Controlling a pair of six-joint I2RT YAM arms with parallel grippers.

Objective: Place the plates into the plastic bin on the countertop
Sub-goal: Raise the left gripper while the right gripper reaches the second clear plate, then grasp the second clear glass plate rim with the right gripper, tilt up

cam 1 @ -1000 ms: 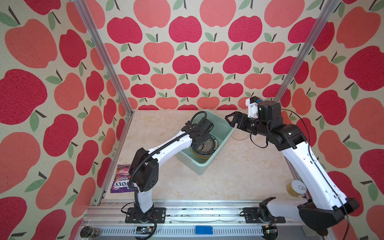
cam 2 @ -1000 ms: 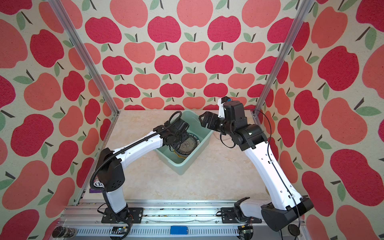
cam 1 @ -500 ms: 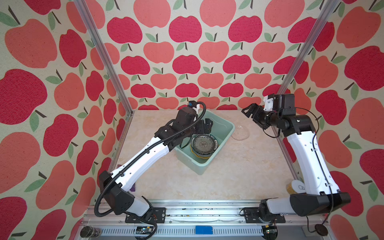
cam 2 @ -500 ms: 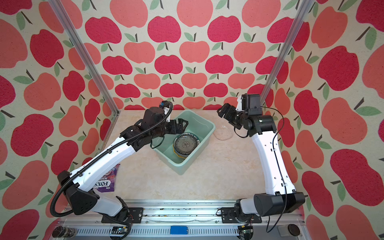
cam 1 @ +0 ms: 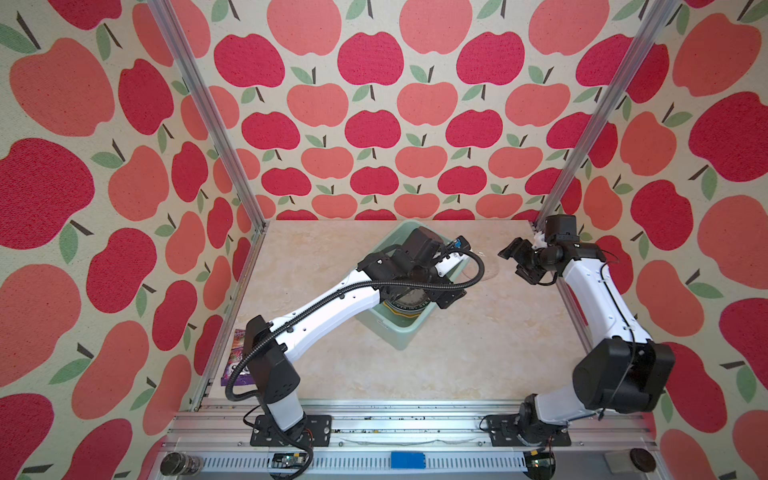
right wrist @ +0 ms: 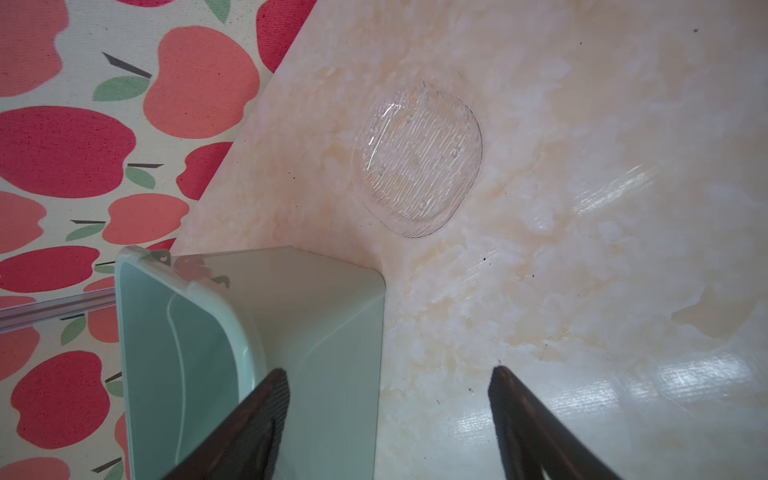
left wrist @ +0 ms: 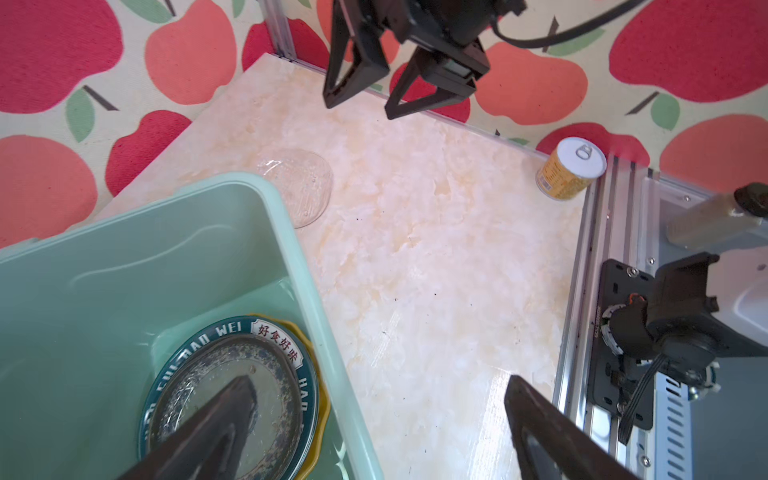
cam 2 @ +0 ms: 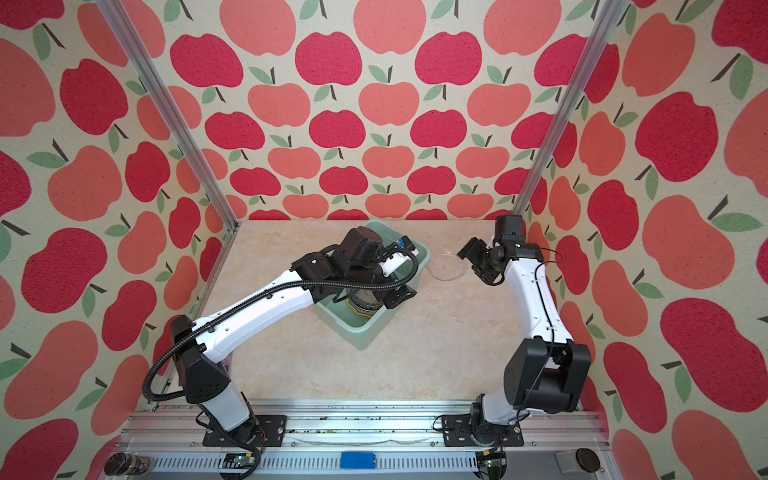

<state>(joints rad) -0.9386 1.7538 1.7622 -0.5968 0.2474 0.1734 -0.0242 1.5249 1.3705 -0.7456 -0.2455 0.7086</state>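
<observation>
The pale green plastic bin (cam 1: 398,335) (cam 2: 362,333) stands skewed on the beige countertop (cam 1: 457,357). Inside it lies a stack of plates: a small dark patterned one (left wrist: 266,374) on a white one with a dark lettered rim (left wrist: 232,329), and a yellow one (left wrist: 321,374) below. A clear glass plate (left wrist: 305,189) (right wrist: 417,160) (cam 2: 446,267) lies on the countertop just right of the bin. My left gripper (left wrist: 380,384) hangs open and empty astride the bin's right wall. My right gripper (cam 1: 514,264) (cam 2: 473,262) (right wrist: 388,374) is open and empty above the countertop, beside the glass plate.
A yellow can (left wrist: 571,168) stands at the countertop's right edge by the rail. A purple candy bag (cam 1: 237,365) lies at the front left. Aluminium rails (cam 1: 395,415) and apple-patterned walls close the countertop in. The right arm's base (left wrist: 665,328) sits on the front rail.
My left gripper has opened wide and risen from the plates in the bin to above its right wall. My right gripper has drawn back rightwards from the bin to beside the glass plate.
</observation>
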